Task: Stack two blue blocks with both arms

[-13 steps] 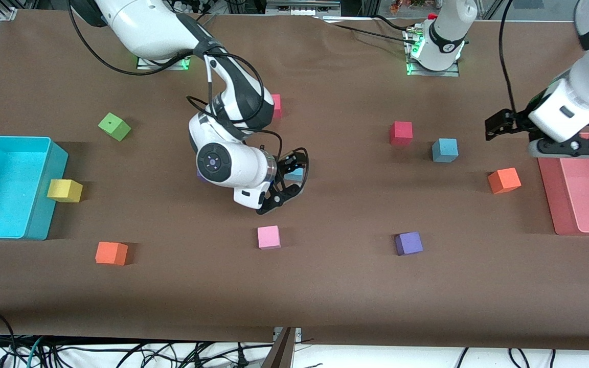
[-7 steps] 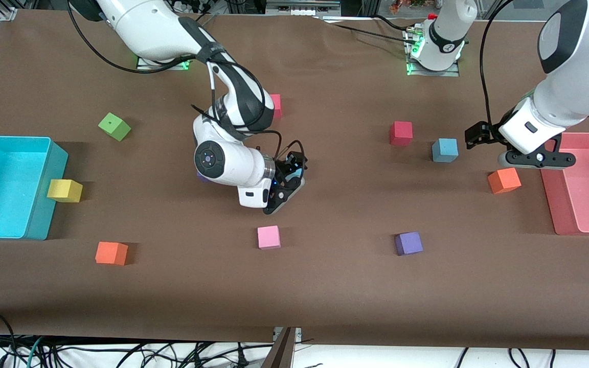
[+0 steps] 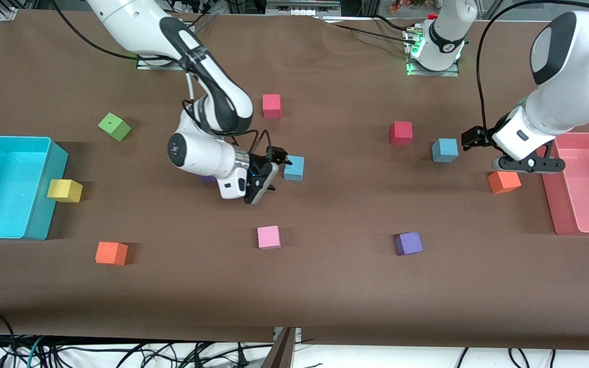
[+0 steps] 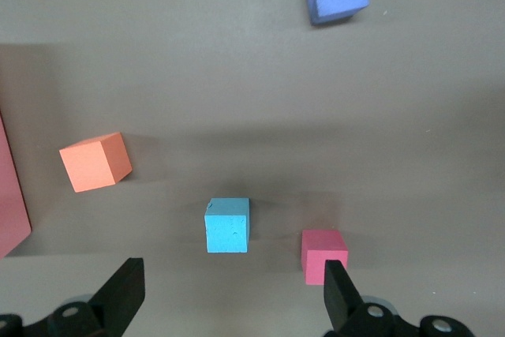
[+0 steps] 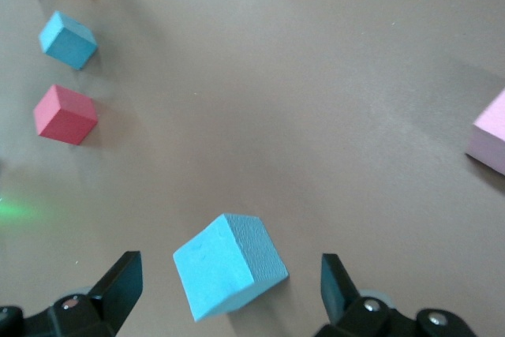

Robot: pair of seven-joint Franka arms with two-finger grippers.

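One blue block lies mid-table; in the right wrist view it sits just ahead of and between the open fingers. My right gripper is open and empty, right beside this block on the right arm's side. The second blue block lies toward the left arm's end, next to a red cube; it also shows in the left wrist view. My left gripper is open and empty, high above the table near that block and apart from it.
A turquoise bin stands at the right arm's end and a red tray at the left arm's end. Loose cubes: green, yellow, orange, pink, purple, purple, orange, red, red.
My right gripper has drawn back toward the right arm's end, uncovering the mid-table blue block. My left gripper has moved from over the red tray to near the other blue block.
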